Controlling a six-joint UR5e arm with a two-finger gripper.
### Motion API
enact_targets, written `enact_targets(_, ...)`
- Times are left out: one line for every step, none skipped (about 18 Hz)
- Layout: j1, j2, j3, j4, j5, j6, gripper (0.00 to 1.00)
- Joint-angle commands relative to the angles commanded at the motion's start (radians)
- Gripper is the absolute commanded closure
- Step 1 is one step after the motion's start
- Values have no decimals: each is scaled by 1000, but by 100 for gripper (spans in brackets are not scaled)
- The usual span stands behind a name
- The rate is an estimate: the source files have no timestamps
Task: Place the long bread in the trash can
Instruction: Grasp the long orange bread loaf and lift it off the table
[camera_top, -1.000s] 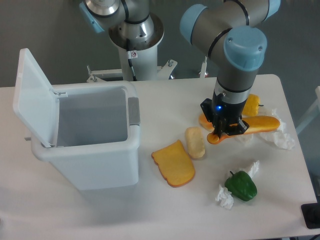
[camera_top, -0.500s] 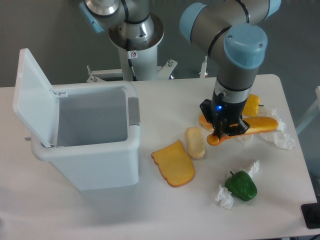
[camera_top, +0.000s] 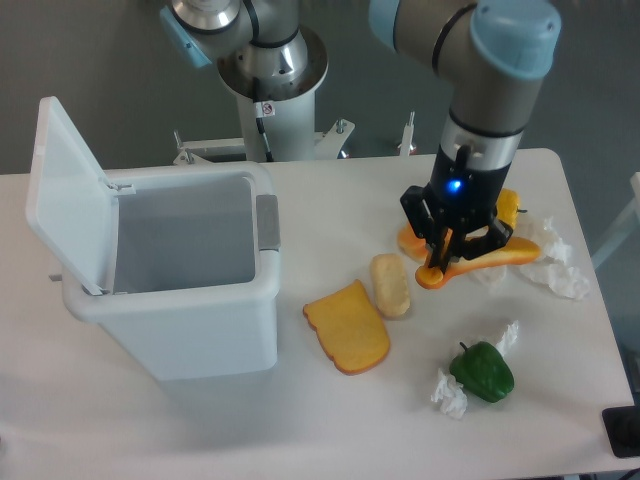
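Note:
The long bread (camera_top: 480, 263), a slim glossy orange baguette, is held in the air over the right of the table. My gripper (camera_top: 447, 252) is shut on it near its left end and holds it high above the table. The trash can (camera_top: 170, 280) stands at the left with its white lid (camera_top: 65, 195) swung open and upright; its inside shows nothing in it.
A pale-yellow oval roll (camera_top: 390, 285) and an orange bread slice (camera_top: 347, 326) lie between the gripper and the bin. A green pepper (camera_top: 482, 371) with crumpled white paper (camera_top: 447, 390) sits at the front right. A yellow item (camera_top: 507, 210) and more paper (camera_top: 560, 270) lie behind the baguette.
The arm has risen and shifted slightly right, raising the already lifted baguette higher. The other things have not moved.

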Motion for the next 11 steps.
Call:
enact_targets(2, 12, 0, 0, -22, -15, 98)
enact_targets(11, 21, 0, 0, -37, -34, 98)
enact_targets(12, 34, -2, 0, -52, -58, 98)
enact_targets(11, 49, -8, 0, -77, -87, 98)
enact_targets(12, 61, -9, 0, -109, -121, 98)
enact_targets(12, 74, -11, 0, -141, -159, 98)
enact_targets(12, 86, -14, 2, -169, -192, 98)
enact_targets(11, 101, -18, 9, -190, -213, 98)
enact_targets(9, 115, -24, 15, -203, -221, 98)
enact_targets(8, 127, -28, 20, -215, -223, 98)
enact_targets(6, 140, -37, 20, -232, -223, 98)
